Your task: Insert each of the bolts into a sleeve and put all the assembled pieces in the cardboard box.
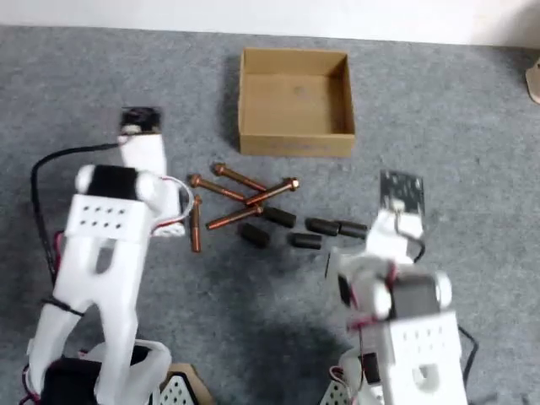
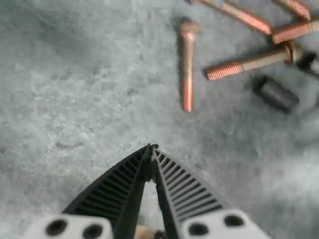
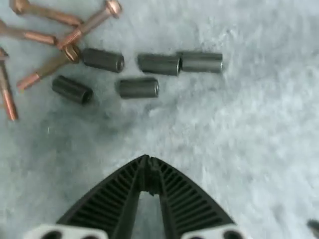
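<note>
Bolts (image 2: 187, 69) ahead of left tool (image 2: 151, 148), sleeves (image 3: 138, 88) ahead of right tool (image 3: 148, 159)

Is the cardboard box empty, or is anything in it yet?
Empty: the floor of the cardboard box is bare; the bolts and sleeves lie loose on the table outside it.

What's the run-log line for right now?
bolts: loose | sleeves: loose | cardboard box: empty | left gripper: shut | right gripper: shut

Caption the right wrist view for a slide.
Shut right gripper facing five dark sleeves, with copper bolts beside them on the grey table.
</note>
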`<state>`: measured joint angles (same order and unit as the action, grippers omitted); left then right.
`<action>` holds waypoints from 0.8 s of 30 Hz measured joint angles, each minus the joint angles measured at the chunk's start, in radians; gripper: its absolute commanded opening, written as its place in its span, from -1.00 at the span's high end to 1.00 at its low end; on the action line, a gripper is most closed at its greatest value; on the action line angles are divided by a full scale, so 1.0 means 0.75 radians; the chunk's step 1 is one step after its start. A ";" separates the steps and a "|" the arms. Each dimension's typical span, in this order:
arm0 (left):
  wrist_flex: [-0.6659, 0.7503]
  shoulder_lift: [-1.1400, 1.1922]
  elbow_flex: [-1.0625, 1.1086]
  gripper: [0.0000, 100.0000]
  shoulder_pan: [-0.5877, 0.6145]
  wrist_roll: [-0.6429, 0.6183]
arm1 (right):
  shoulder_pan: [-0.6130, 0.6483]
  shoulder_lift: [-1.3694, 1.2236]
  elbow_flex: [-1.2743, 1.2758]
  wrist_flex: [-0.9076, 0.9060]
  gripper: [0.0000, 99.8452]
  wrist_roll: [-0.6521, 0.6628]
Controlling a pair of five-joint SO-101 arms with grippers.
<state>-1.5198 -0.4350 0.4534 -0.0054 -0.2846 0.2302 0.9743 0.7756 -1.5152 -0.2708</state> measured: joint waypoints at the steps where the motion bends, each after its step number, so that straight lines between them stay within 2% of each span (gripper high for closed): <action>1: -0.020 -0.002 -0.020 0.98 -0.004 -0.004 | 0.000 -0.086 -0.098 -0.043 0.99 0.000; 6: -0.072 -0.002 -0.121 0.98 -0.004 -0.016 | 0.002 -0.442 -0.550 -0.190 0.98 0.000; 10: -0.113 -0.002 -0.125 0.99 -0.004 -0.074 | 0.027 -0.559 -0.624 -0.213 0.98 0.004; 17: -0.113 -0.002 -0.082 0.99 -0.008 -0.436 | 0.053 -0.585 -0.532 -0.225 0.99 0.209; 24: -0.113 -0.002 -0.082 0.99 -0.008 -0.495 | 0.059 -0.503 -0.507 -0.227 0.99 0.556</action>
<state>-1.6042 -0.4365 0.3920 -0.0115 -0.6559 0.2746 0.5969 0.3951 -1.6855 0.1465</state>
